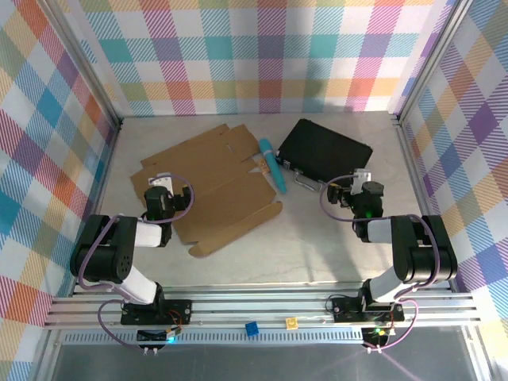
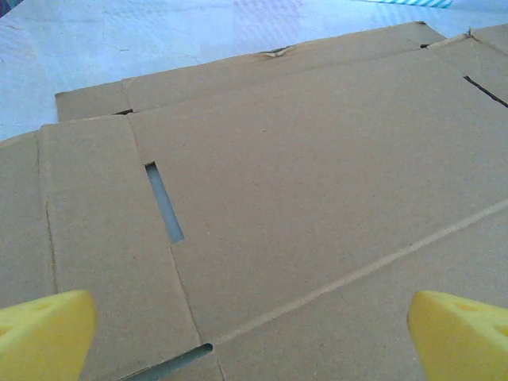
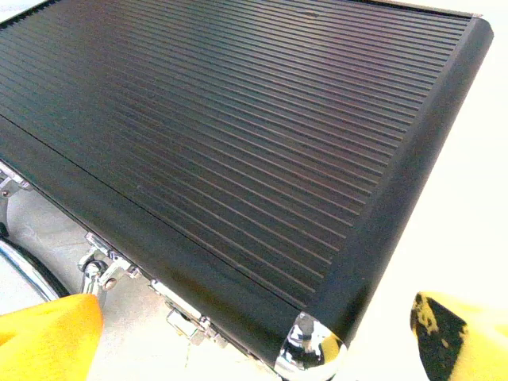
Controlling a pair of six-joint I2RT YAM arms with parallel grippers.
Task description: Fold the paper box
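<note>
Pale marbled desk (image 1: 317,246), matte, boxed in by plaid fabric walls (image 1: 262,55) in pastel checks on three sides. Ribbed aluminium rails (image 1: 262,305) run along the 6 o'clock edge and carry both arm bases.

Paper box (image 1: 214,186): plain brown corrugated cardboard, a die-cut sheet lying open and flat at about 10 o'clock from desk centre. Its flaps and tabs are spread out, and one corner points toward 7 o'clock. The left wrist view shows score lines, a narrow cut slot (image 2: 164,202) and a slightly torn far edge.

Black case (image 1: 324,151) sits at 1 o'clock, rectangular with a finely ribbed lid and rounded edges. The right wrist view shows chrome latches (image 3: 190,325), a chrome corner cap (image 3: 309,345) and a metal handle (image 3: 24,274).

Teal cylinder (image 1: 272,164) lies at 12 o'clock between box and case, just beside the cardboard's 3 o'clock edge.

Small blue block (image 1: 252,329) and yellow block (image 1: 291,322) sit on the rails at 6 o'clock.

Left arm (image 1: 119,246) reaches over the box's 9 o'clock side. Left jaws are wide apart, yellow fingertips (image 2: 44,333) above the cardboard; they do not touch it.

Right arm (image 1: 405,254) points toward 11 o'clock at the case's near corner. Right jaws are wide apart, and one yellow tip (image 3: 456,337) has black scuffing.
</note>
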